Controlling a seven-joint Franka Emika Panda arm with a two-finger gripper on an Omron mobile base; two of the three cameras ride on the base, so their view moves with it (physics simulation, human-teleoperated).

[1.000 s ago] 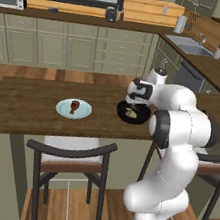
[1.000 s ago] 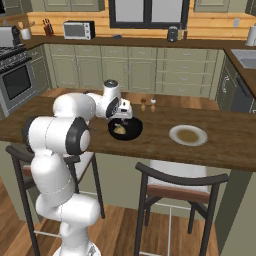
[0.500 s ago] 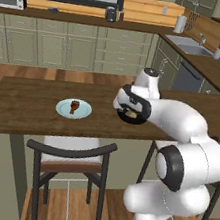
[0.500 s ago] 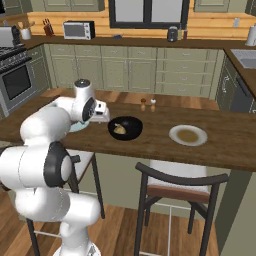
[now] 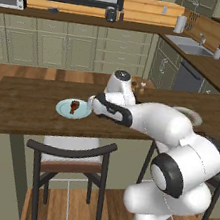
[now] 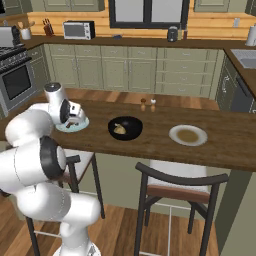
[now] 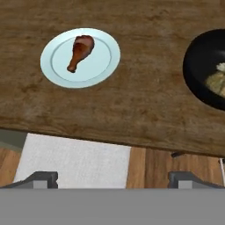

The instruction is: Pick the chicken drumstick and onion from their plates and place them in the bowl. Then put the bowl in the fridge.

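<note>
Swinging claw (image 7: 112, 180) from bowl (image 6: 125, 128), nearing drumstick (image 7: 80, 52)

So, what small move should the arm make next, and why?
Probably bring the open end effector over the chicken drumstick and lower it: the onion already lies in the bowl, while the drumstick remains on the pale blue plate.

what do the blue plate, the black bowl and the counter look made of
Blue plate: likely glazed ceramic, smooth, pale with a raised rim.
Black bowl: glossy, perhaps ceramic or enamel, shown by highlights on its wall.
Counter: wood, brown with visible grain, matte.
</note>
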